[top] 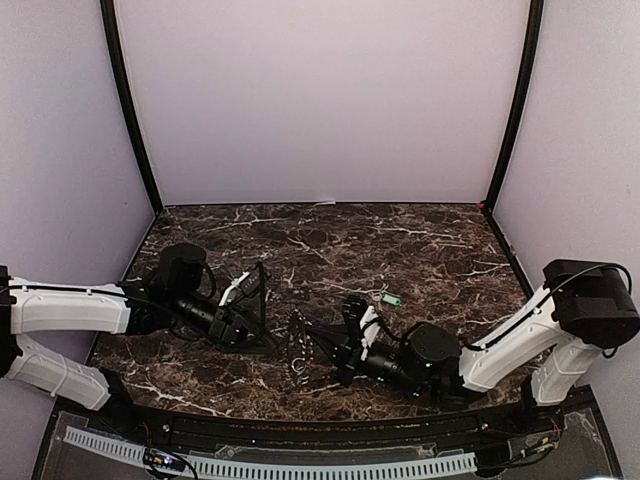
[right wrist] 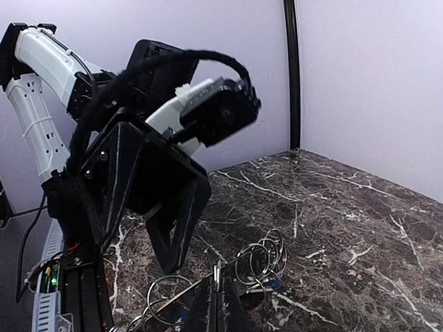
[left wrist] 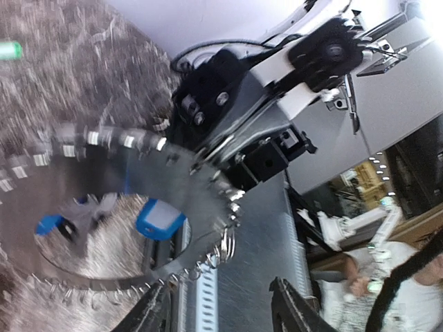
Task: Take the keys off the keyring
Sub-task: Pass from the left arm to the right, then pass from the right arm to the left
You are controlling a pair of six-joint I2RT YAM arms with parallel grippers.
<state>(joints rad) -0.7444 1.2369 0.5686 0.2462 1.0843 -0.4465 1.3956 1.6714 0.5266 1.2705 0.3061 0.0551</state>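
Coiled silver wire keyring (left wrist: 169, 181), lower centre overhead, pinched edgewise by right gripper (top: 305, 350); left gripper (top: 265, 312) spread open (blue plastic-headed keys (left wrist: 160, 220) attached).

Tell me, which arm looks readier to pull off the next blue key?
Probably left. The left tool is open and free beside the keyring, facing a blue key; the right tool is shut, holding the keyring.

In the left wrist view the keyring (left wrist: 180, 187) is blurred and cut off at the left edge, its blue keys (left wrist: 159, 218) smeared to patches. The right hand (right wrist: 218, 290) is cropped by its view's bottom edge.
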